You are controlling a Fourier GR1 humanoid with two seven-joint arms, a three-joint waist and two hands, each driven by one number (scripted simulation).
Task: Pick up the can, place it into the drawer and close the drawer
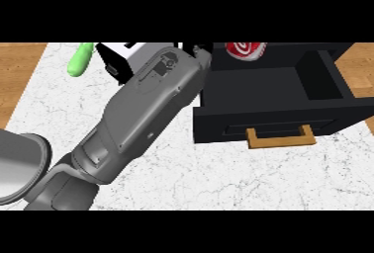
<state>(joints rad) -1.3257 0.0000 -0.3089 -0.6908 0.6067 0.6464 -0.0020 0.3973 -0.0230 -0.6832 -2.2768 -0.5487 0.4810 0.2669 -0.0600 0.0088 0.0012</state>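
The red and white can [245, 50] shows at the view's upper edge, over the back of the open black drawer [256, 81]; its top is cut off. My left forearm runs from the lower left up to the drawer's left rear corner. Only black bits of the left hand [196, 51] show there, just left of the can, and I cannot tell whether it touches the can. The drawer is pulled out toward me, its wooden handle [281, 137] at the front. The right hand does not show.
A green elongated object [80, 59] lies at the counter's back left. A white and black object [120, 55] sits beside it, partly behind the forearm. A grey rounded shape [18, 165] fills the lower left edge. White marble counter [241, 178] spreads in front of the drawer.
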